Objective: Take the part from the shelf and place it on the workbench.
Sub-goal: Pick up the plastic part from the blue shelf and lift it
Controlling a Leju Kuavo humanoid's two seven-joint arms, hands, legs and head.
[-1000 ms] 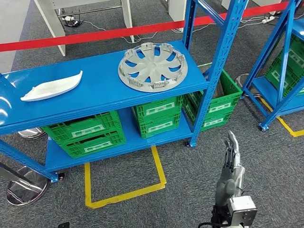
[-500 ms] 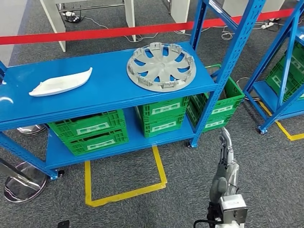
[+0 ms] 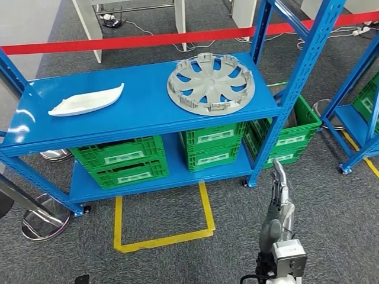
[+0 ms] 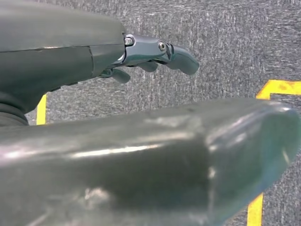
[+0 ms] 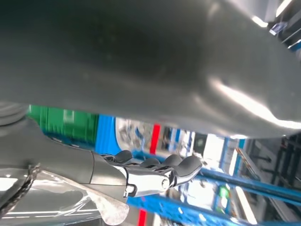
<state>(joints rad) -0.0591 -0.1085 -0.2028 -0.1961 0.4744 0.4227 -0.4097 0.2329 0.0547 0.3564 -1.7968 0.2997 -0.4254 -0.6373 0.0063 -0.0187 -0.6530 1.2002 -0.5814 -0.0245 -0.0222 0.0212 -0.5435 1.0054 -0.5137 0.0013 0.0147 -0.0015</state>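
A grey wheel cover (image 3: 211, 83) lies flat on the blue shelf's (image 3: 143, 112) top level, toward its right end. A white curved part (image 3: 86, 100) lies on the same level at the left. My right hand (image 3: 279, 201) is raised low in the head view, well short of the shelf, fingers straight and apart, holding nothing. The right wrist view has those fingers (image 5: 156, 173) stretched out with the shelf blurred behind them. My left hand (image 4: 156, 52) hangs over grey carpet, its fingers extended and empty.
Green crates (image 3: 121, 163) fill the shelf's lower level, and another (image 3: 286, 133) stands right of the upright. A red barrier tape (image 3: 134, 41) runs behind. Yellow floor tape (image 3: 163, 239) marks a box before the shelf. A second blue rack (image 3: 357, 112) stands right.
The camera has moved, so the whole shelf has shifted right in the picture. My right hand has turned edge-on and sits slightly further left.
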